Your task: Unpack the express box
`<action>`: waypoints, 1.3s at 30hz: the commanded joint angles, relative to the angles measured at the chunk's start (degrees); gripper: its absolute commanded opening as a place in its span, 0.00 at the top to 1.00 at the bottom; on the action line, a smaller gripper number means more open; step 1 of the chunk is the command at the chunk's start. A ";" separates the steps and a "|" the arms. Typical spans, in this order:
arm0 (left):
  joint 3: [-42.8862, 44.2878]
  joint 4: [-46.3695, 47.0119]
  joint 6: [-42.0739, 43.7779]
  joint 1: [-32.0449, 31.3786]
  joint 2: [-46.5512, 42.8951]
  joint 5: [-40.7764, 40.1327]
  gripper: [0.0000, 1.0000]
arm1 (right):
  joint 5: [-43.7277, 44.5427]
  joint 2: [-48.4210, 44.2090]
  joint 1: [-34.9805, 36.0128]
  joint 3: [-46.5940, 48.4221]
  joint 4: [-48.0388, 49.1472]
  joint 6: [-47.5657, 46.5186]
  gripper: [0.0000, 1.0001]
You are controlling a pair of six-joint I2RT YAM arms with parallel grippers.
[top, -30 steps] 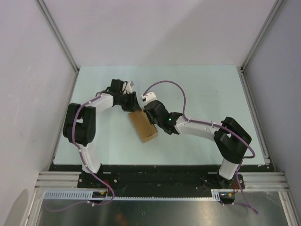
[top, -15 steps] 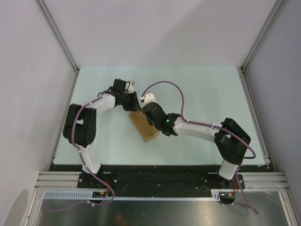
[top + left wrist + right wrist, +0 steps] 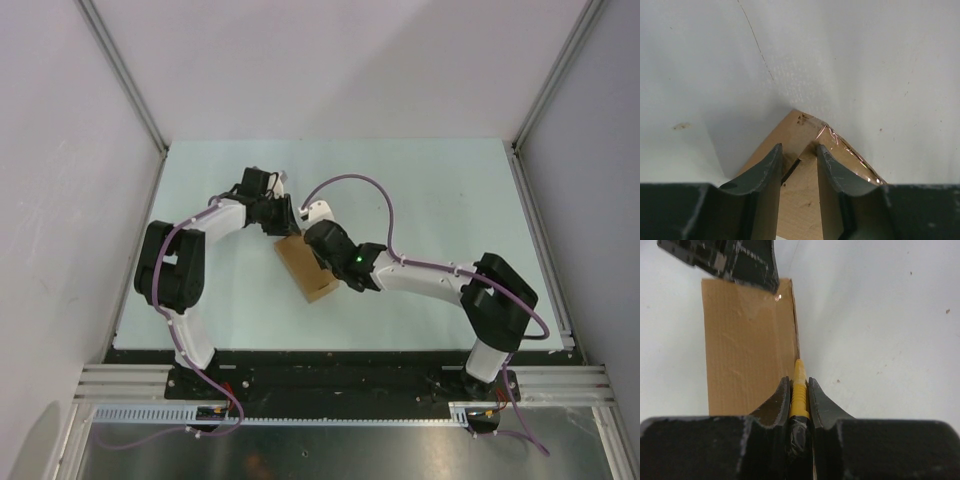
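The express box [image 3: 300,268], a flat brown carton, lies mid-table, lid closed. My left gripper [image 3: 285,228] rests on its far corner. In the left wrist view its fingers [image 3: 769,170] stand a narrow gap apart over the cardboard [image 3: 800,200], clamping nothing I can see. My right gripper [image 3: 318,250] is shut on a yellow-black utility knife [image 3: 799,385]. The knife's tip touches the box's right edge [image 3: 796,347]. The right wrist view shows the box top [image 3: 745,345], with the left gripper [image 3: 740,260] at its far end.
The pale table [image 3: 450,190] is walled by metal frame posts [image 3: 125,75] on both sides. The arms' bases stand on the rail at the near edge [image 3: 330,385]. A purple cable [image 3: 385,200] arches over the right arm.
The left gripper has stayed on the box's far corner. The right wrist has edged a little left along the box. The box has barely moved.
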 commanded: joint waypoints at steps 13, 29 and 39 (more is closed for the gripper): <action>-0.94 -4.09 1.73 0.04 2.68 -10.19 0.65 | 0.33 -9.79 2.27 -7.51 -7.10 2.46 1.00; -1.02 -4.27 1.47 0.04 2.60 -10.54 0.66 | -0.28 -14.09 3.94 -11.82 -9.04 6.24 1.00; -1.02 -4.18 1.12 0.04 2.16 -10.54 0.66 | 0.16 -16.38 4.38 -11.91 -9.92 7.82 1.00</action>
